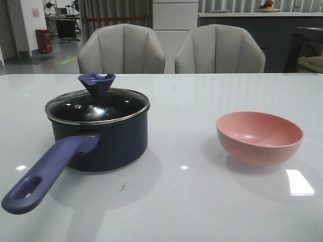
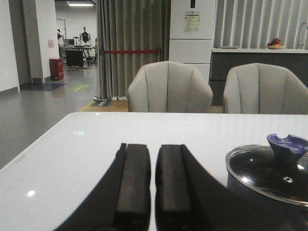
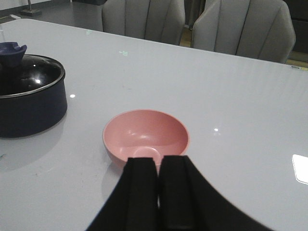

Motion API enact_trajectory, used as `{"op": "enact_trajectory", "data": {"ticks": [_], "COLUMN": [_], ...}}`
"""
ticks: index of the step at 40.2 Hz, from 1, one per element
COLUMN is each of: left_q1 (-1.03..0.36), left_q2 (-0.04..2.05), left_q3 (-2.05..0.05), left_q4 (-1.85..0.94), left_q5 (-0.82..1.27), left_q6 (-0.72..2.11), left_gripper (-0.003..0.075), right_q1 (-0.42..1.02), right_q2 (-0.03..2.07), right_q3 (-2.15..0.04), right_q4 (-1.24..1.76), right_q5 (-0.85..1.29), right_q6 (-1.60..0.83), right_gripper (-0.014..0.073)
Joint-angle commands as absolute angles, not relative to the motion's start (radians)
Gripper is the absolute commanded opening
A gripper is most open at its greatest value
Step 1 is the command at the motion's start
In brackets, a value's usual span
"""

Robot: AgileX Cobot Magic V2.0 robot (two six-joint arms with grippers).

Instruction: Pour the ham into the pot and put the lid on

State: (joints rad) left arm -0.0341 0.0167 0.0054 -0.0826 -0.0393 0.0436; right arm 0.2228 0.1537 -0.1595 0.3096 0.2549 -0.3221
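Observation:
The dark navy pot (image 1: pixel 108 143) stands on the left of the table, its purple-blue handle (image 1: pixel 48 174) pointing toward the front edge. The clear glass lid (image 1: pixel 98 106) with its blue knob (image 1: pixel 97 82) sits on the pot and closes it. The ham is hidden; no chunks show in any view. The pink bowl (image 1: pixel 260 137) on the right looks bare inside (image 3: pixel 147 131). My left gripper (image 2: pixel 154 147) is shut with nothing in it, above the table beside the pot (image 2: pixel 269 180). My right gripper (image 3: pixel 159 159) is shut and empty, just short of the bowl's near rim. Neither gripper appears in the front view.
The white table (image 1: pixel 186 201) is glossy, with bright reflections near the bowl. Two grey chairs (image 1: pixel 121 50) (image 1: pixel 219 50) stand behind its far edge. The pot handle reaches close to the front left edge.

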Motion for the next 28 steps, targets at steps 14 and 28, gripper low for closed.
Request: {"op": "enact_trajectory", "data": {"ticks": [14,28], "left_q1": [-0.034,-0.034], "left_q2": [-0.026,-0.026], "left_q3": [0.026,0.026], "left_q4": [-0.073,-0.073], "left_q5": [-0.038,-0.038], "left_q6": [0.033,0.033], "left_gripper": [0.0132,0.0132], "right_q1": [0.224,0.224], "right_q2": [0.163,0.163], "right_q3": [-0.186,-0.186], "right_q4": [0.320,0.320], "right_q5": [0.176,0.176], "right_q6": [-0.325,-0.325], "right_gripper": [0.0157,0.0157]}}
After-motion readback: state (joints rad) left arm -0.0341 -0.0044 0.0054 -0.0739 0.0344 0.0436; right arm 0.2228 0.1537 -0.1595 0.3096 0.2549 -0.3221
